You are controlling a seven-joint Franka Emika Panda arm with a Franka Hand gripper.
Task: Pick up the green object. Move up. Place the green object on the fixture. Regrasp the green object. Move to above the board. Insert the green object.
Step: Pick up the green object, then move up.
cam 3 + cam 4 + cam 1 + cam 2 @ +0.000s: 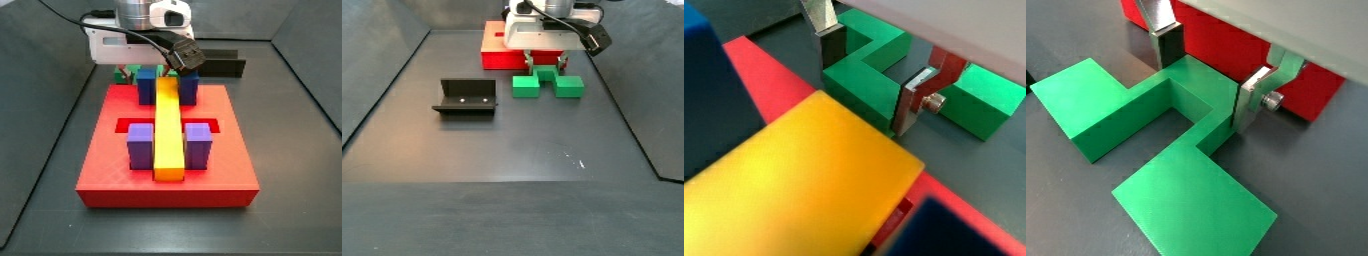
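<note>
On the dark tabletop (pixel 502 170), the gripper (pixel 1203 80) is low over the green object (pixel 1160 135) beside the board (pixel 167 165), jaws closed on its flat middle section, gripping it.

Green object (pixel 158 71) mostly hidden behind the board's (pixel 120 170) blue blocks (pixel 146 86), pincer (pixel 547 68) fingertips masked by the blocks, fixture (pixel 225 67) half cut by the arm

You see a gripper (pixel 1207 75) with flat silver plate fingers (pixel 1255 100), a round screw on one, under a white housing (pixel 120 45) with black cables and a silvery wrist.
</note>
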